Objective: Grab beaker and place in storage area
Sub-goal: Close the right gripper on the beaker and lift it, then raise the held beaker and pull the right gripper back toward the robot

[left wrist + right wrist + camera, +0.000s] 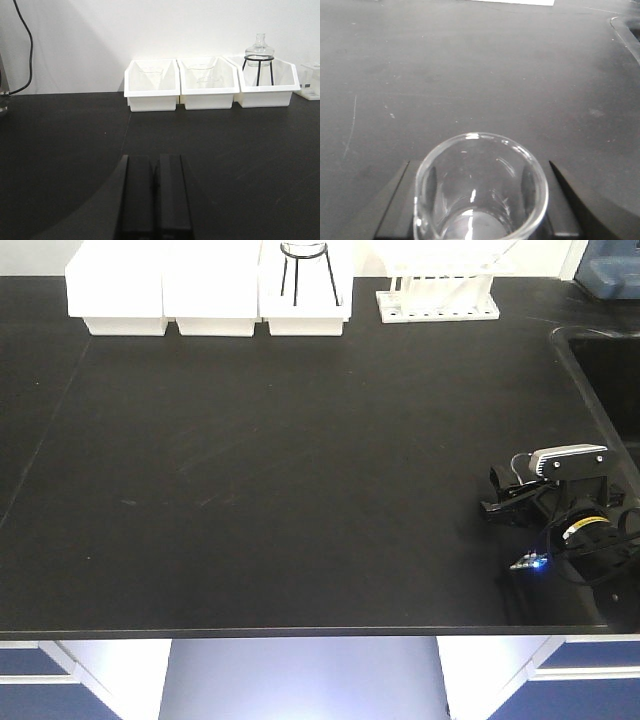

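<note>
The right gripper (481, 210) has the beaker (479, 190) between its two fingers. The jaws press against the glass wall on both sides, so the beaker is clamped upright, with its open mouth toward the wrist camera. Around it lies the black benchtop (470, 75). In the front view this gripper is low over the right part of the benchtop, near the front edge and just beside the sink (600, 370); the beaker itself I cannot make out there. The left gripper (155, 195) has its jaws together with nothing between them, and it faces three white bins (152, 87) standing at the wall. In the rightmost of them stands a wire-framed glass vessel (258, 55).
</note>
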`<state>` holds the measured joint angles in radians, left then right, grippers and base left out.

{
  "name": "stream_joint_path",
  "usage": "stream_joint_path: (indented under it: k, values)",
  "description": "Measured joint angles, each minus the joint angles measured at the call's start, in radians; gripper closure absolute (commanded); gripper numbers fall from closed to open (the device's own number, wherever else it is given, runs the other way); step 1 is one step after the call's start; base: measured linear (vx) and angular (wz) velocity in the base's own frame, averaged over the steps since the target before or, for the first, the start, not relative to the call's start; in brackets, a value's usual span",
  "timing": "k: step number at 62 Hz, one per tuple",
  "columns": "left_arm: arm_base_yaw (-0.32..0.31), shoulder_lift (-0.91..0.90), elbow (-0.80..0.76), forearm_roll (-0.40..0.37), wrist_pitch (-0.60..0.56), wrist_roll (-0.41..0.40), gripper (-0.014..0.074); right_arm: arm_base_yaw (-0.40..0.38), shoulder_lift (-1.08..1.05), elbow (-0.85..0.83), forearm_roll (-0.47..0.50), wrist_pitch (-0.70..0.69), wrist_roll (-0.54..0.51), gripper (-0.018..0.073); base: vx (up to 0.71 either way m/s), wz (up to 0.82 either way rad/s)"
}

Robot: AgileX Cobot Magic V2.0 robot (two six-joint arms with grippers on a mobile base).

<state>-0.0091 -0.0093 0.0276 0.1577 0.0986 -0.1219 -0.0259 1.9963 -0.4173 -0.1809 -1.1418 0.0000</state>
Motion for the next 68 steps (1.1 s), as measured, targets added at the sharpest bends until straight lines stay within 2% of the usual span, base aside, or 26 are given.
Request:
stream_joint_path:
  k: [12, 20, 30, 45, 68]
  values:
    - [0.000, 0.000, 0.000, 0.000, 0.000, 0.000, 0.0603, 0.000, 0.000, 0.000, 0.000, 0.000, -0.005, 0.0475, 0.00, 0.00]
    - [0.000, 0.000, 0.000, 0.000, 0.000, 0.000, 0.0603, 0.000, 0.000, 0.000, -0.001, 0.000, -0.009, 0.0571, 0.00, 0.00]
    - [0.000, 0.000, 0.000, 0.000, 0.000, 0.000, 0.0603, 0.000, -0.014, 0.001, -0.034, 0.010, 0.000, 0.0569, 0.00, 0.00]
    - [0.000, 0.000, 0.000, 0.000, 0.000, 0.000, 0.0603, 0.000, -0.164, 0.001, -0.051, 0.032, 0.053, 0.0568, 0.00, 0.00]
    - [0.000, 0.000, 0.000, 0.000, 0.000, 0.000, 0.0603, 0.000, -0.486, 0.008, -0.083, 0.355, 0.131, 0.0564, 0.00, 0.00]
